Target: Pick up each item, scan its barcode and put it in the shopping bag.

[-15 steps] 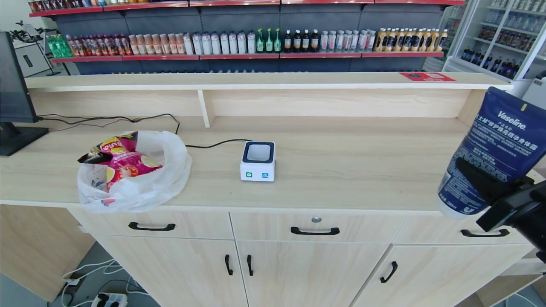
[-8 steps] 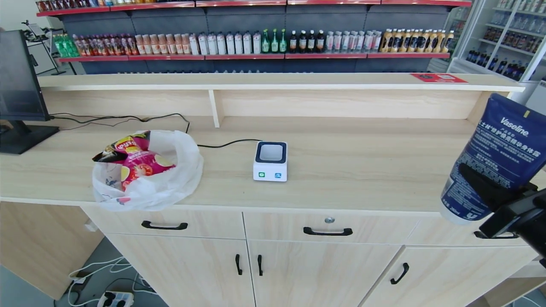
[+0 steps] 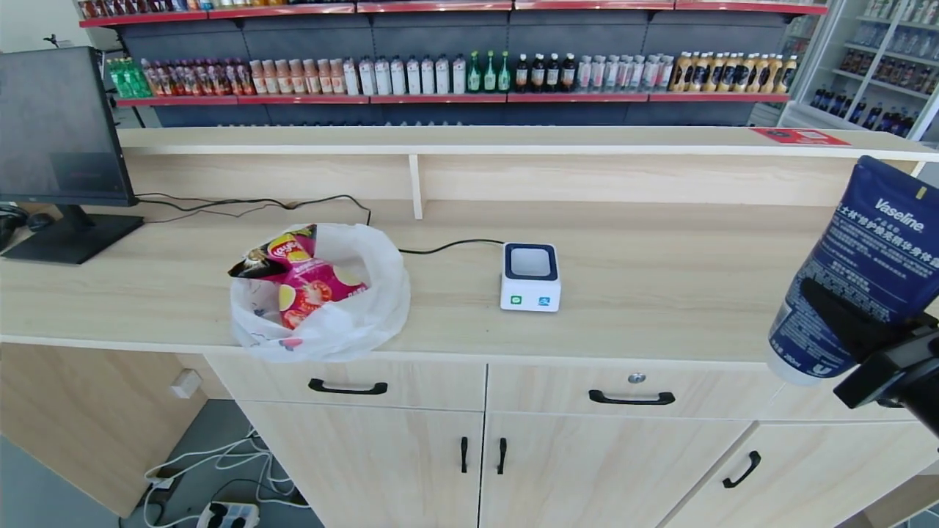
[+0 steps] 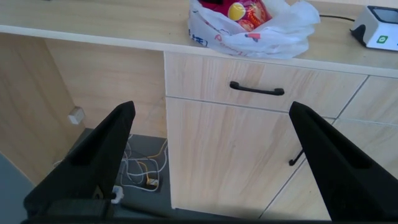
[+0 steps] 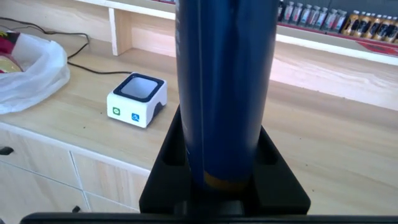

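A dark blue lotion tube stands upright, cap down, in my right gripper, which is shut on its lower half off the counter's right front. In the right wrist view the tube rises between the black fingers. The white scanner with its dark-rimmed window sits mid-counter, well to the tube's left. Left of the scanner lies the white shopping bag, holding a pink chips packet. My left gripper hangs open a little above counter level in front of the cabinet, short of the bag.
A black monitor stands at the counter's far left, with cables running to the scanner. A raised ledge lines the back of the wooden counter. Drawers and cupboard doors with black handles face me. A power strip lies on the floor.
The head camera has swung left, so the bag, scanner and monitor sit further right in the picture. The tube in my right gripper is now somewhat nearer the scanner.
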`<state>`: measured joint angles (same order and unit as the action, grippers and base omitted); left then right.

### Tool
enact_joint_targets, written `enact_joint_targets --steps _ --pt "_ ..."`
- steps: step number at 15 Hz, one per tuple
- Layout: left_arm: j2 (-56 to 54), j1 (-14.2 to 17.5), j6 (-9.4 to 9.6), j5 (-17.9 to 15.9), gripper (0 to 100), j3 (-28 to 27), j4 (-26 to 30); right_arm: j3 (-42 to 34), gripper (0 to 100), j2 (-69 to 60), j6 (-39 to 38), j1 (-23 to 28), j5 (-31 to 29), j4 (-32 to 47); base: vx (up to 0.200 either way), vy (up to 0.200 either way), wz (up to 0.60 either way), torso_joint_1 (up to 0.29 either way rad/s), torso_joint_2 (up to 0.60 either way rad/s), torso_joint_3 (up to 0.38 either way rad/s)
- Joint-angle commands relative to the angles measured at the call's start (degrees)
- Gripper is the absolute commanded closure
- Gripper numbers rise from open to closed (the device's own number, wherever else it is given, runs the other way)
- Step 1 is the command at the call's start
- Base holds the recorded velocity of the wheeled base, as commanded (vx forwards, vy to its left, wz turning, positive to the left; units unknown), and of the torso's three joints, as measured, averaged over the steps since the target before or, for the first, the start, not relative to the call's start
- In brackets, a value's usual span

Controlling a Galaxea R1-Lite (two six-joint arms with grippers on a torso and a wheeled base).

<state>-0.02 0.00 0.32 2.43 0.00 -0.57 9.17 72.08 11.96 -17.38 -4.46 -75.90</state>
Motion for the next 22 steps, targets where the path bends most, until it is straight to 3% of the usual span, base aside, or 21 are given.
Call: enact_joint_targets --steps 1,5,11,13,18,22 --pt "0.02 0.00 0.03 0.04 0 0.00 -0.04 0.32 100 0.34 0.43 -0.02 0.07 -0.04 0.000 0.200 0.00 0.002 0.00 0.007" --pt "0.02 0.00 0.47 0.04 0 0.00 0.13 1.91 100 0.43 0.96 -0.02 0.07 1.37 0.000 0.000 0.00 0.000 0.00 0.000" --pt "0.02 0.00 0.39 0.04 0 0.00 0.13 1.64 100 0.34 1.49 -0.11 0.07 2.16 0.200 0.000 0.00 -0.002 0.00 0.002" --pt "0.02 0.00 0.39 0.04 0 0.00 0.13 2.43 100 1.92 2.28 -0.28 0.68 2.16 0.000 0.000 0.00 0.000 0.00 0.000" --pt "0.02 0.00 0.39 0.04 0 0.00 0.13 9.03 100 9.74 0.17 -7.84 2.79 1.89 0.000 0.000 0.00 0.000 0.00 0.000" --pt "0.02 0.00 0.39 0.04 0 0.00 0.13 13.86 100 15.90 3.51 -8.19 2.97 0.84 0.000 0.000 0.00 0.000 0.00 0.000"
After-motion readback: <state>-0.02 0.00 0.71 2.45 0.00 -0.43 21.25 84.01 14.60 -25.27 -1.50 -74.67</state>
